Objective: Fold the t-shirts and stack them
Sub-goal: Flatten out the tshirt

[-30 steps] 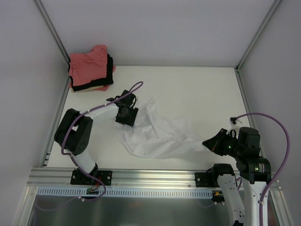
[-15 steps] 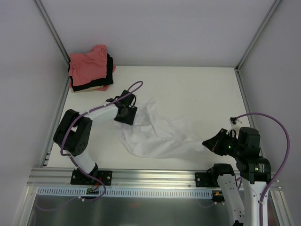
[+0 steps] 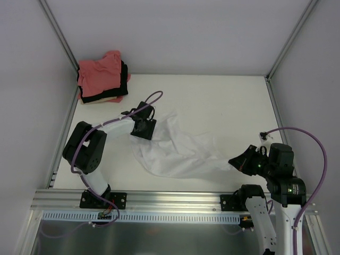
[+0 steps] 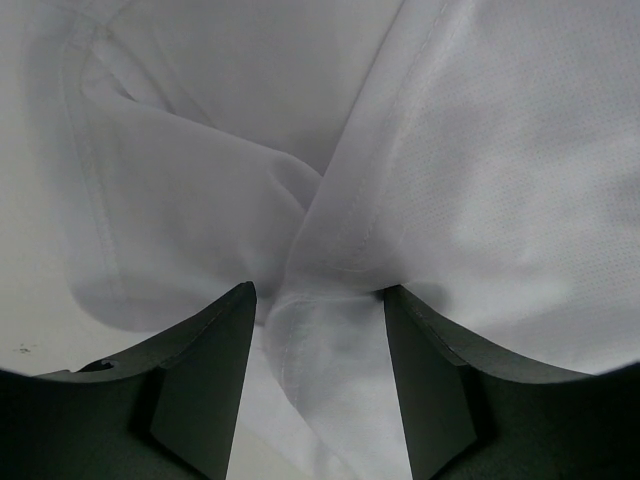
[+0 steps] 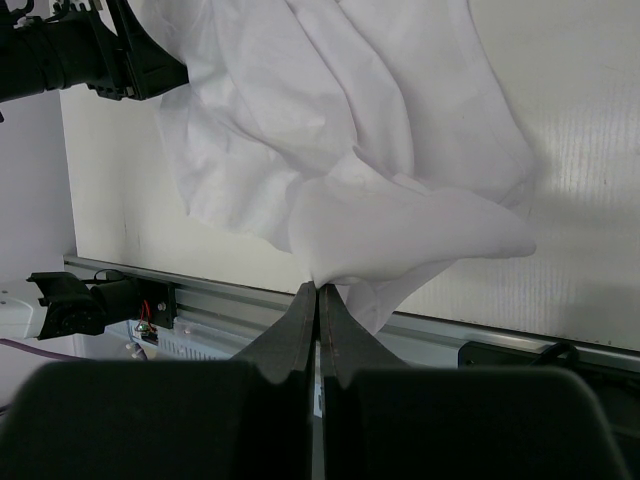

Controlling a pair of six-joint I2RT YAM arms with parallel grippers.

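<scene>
White t-shirt crumpled: right gripper clamps one edge, left gripper straddles a fold, jaws apart. Close left before stretching flat.

My top camera looks steeply down from above and behind the near edge, taking in the whole table. The left wrist camera sits very close above the white shirt; the right wrist one views it from farther back. All three share that shirt.
</scene>
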